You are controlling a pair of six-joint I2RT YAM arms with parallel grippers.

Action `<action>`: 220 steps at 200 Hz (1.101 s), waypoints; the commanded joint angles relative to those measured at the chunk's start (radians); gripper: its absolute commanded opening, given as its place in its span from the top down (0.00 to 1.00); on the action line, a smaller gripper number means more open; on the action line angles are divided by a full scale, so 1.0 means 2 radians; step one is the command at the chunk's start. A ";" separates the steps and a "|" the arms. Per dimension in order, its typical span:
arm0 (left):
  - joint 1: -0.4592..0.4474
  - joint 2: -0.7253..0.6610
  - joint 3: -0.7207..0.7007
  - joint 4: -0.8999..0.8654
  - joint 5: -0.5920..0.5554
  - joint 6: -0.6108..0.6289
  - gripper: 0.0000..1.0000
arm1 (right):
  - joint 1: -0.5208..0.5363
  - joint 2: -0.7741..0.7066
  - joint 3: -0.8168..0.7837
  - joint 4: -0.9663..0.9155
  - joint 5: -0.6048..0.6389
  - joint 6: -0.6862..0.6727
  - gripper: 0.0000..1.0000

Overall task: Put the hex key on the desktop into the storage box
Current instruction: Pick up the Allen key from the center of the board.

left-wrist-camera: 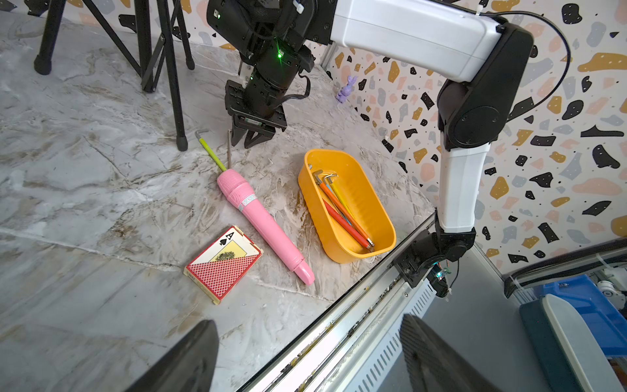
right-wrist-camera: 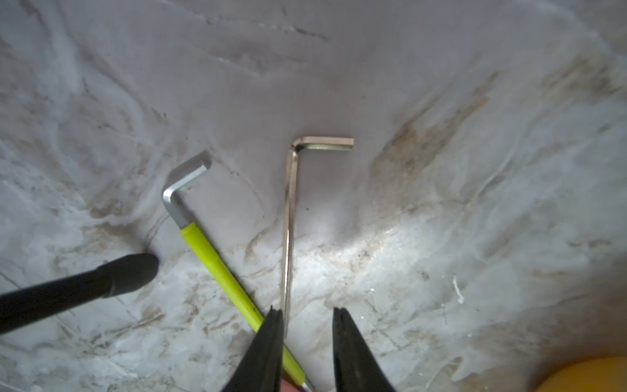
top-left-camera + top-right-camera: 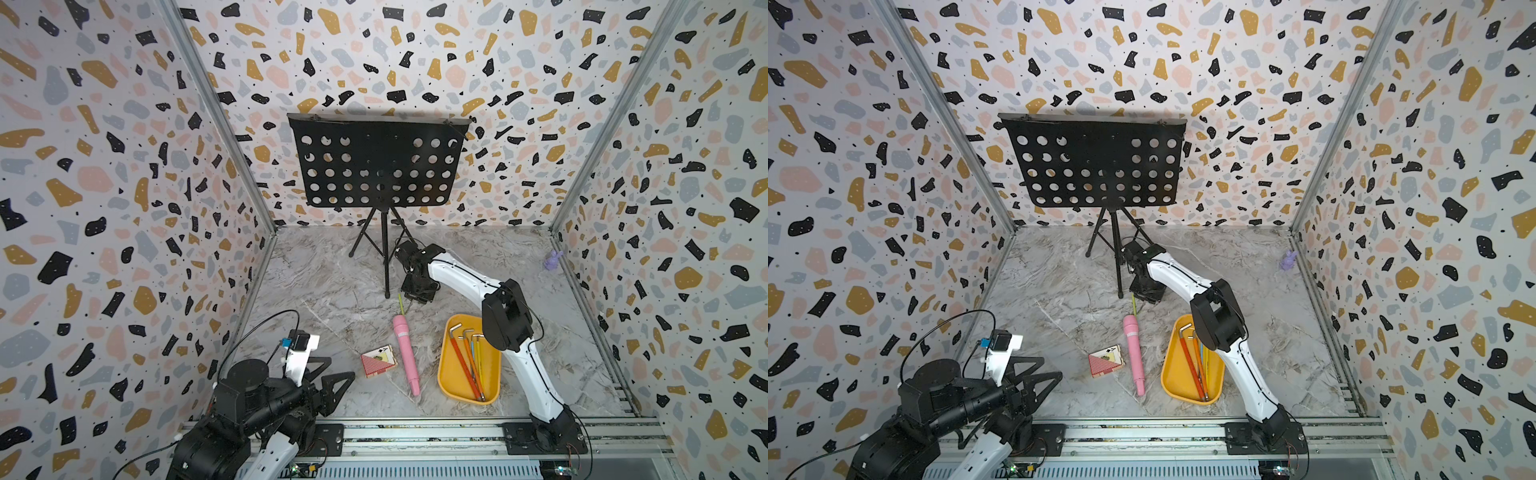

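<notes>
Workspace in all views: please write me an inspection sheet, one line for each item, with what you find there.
Surface: marble-patterned desktop, no spill seen.
Job's things: bare metal hex key and green-sleeved hex key lie on desktop; yellow storage box holds several coloured keys.
Clutter: pink toy microphone, playing-card box, music stand, small purple figure.
Grippers: right gripper open, jaws astride the bare key's shaft; left gripper open, empty.
Cables: black cable loops above left arm.
Surroundings: terrazzo-patterned walls, metal rail in front.
</notes>
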 commanded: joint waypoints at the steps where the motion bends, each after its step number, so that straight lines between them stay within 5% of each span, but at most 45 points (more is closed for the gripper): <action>1: 0.003 0.003 0.005 0.016 -0.005 -0.003 0.12 | 0.005 0.015 0.047 -0.025 0.008 0.035 0.70; 36: 0.003 0.003 0.005 0.015 -0.007 -0.004 0.12 | 0.007 0.052 0.108 -0.054 0.017 0.050 0.70; 172: 0.003 0.006 0.005 0.015 -0.007 -0.004 0.12 | -0.003 0.098 0.099 -0.082 -0.001 0.098 0.70; 220: 0.003 0.010 0.005 0.015 -0.007 -0.003 0.12 | -0.004 0.090 0.103 -0.101 0.014 0.089 0.79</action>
